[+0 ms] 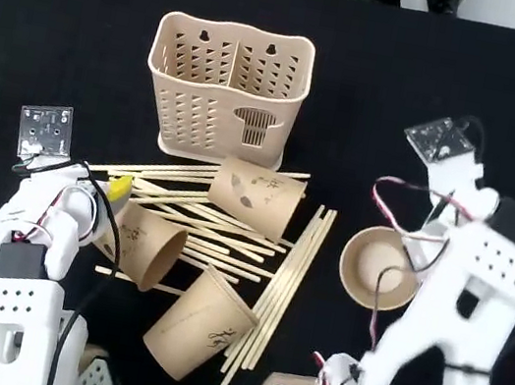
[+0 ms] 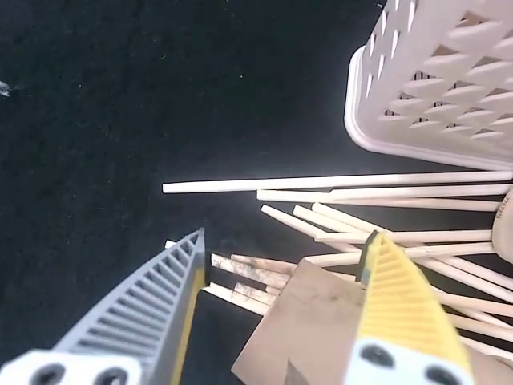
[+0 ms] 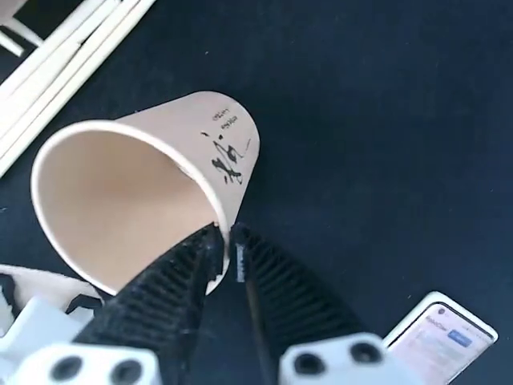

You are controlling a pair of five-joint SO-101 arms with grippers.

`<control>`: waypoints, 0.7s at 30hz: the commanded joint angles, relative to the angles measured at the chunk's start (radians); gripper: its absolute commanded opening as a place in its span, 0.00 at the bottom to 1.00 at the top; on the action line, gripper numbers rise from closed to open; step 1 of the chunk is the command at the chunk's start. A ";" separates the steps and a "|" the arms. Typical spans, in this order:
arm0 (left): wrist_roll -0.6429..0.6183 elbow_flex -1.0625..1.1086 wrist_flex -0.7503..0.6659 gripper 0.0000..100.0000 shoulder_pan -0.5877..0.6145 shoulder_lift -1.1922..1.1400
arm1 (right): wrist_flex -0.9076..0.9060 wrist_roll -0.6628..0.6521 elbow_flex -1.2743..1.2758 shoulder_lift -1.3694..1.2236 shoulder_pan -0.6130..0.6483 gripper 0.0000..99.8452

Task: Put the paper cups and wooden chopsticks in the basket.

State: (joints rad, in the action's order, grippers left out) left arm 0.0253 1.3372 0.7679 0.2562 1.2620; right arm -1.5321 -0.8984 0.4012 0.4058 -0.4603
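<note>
Got the right claw (image 3: 226,237) pinched almost closed on the rim of a paper cup (image 3: 136,192), one finger inside the wall, one outside. Looks like thin brown card, tapered, with a rolled lip and dark brush-style marks down the side. Sitting out front of the basket (image 1: 226,87) and off to its right, well apart, mouth tipped upward. So probably a lift, a carry toward the basket, then a drop into one of its two open-top compartments.

Got the left claw (image 2: 282,245) spread wide around a second cup (image 2: 309,321) lying on its side front-left of the basket, nothing gripped yet. Resting across the wooden chopsticks (image 1: 290,270): pale, slim, scattered in front of the basket.

Also a toppled cup (image 1: 257,197) just in front of the basket and a nearer cup (image 1: 199,327) on this side of the sticks. Basket itself: cream perforated plastic, upright.
</note>
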 commanded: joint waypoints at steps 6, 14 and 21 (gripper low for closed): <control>-0.008 -0.005 -0.017 0.31 -0.007 0.017 | 0.028 0.003 -0.059 -0.062 0.009 0.15; -0.008 -0.005 -0.017 0.31 -0.007 0.017 | 0.028 0.006 -0.056 -0.070 0.057 0.02; -0.008 -0.005 -0.017 0.31 -0.007 0.017 | 0.034 0.003 -0.054 -0.070 0.051 0.02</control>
State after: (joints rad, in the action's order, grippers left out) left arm 0.0253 1.3372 0.7679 0.2562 1.2651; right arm -1.5152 -0.8984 0.3798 0.3445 -0.4204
